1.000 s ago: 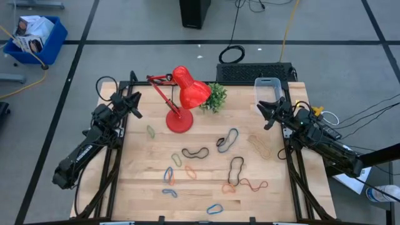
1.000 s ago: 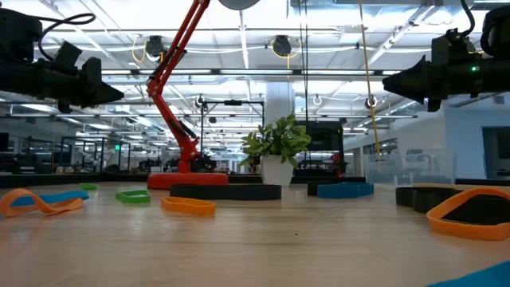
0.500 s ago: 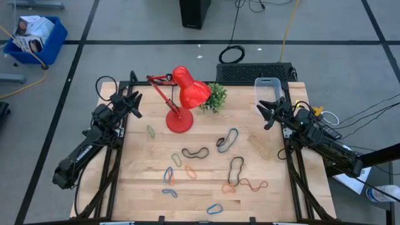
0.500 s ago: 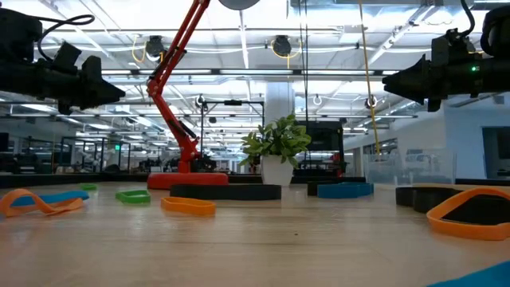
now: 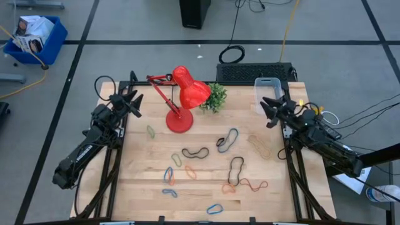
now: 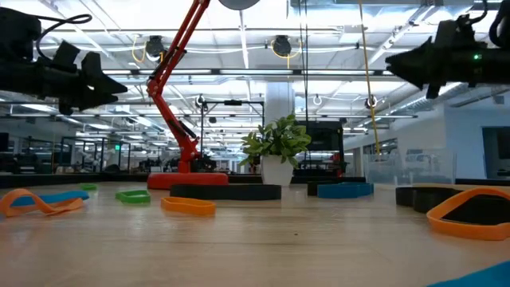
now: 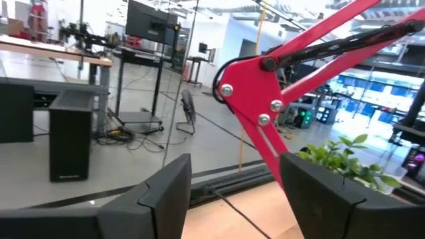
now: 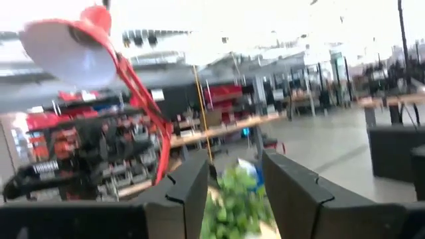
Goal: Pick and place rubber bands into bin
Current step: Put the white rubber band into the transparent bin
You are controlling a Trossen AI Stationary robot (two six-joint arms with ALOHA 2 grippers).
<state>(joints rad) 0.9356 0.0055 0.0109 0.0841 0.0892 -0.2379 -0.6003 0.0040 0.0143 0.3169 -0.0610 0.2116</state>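
A: Where are your rubber bands?

B: All loose on the bench, scattered across its middle and front: black loops mid-bench, blue and orange ones nearer the front edge, one green by the lamp base. None are in the bin, which sits at the far right corner, partly off the bench edge

A: Your end effectors?

B: Right end effector hangs above the bench just in front of the bin, fingers spread apart, holding nothing. Left end effector hangs over the far left corner, also spread open and empty, pointing toward the red lamp. Small plant stands right beside the lamp shade
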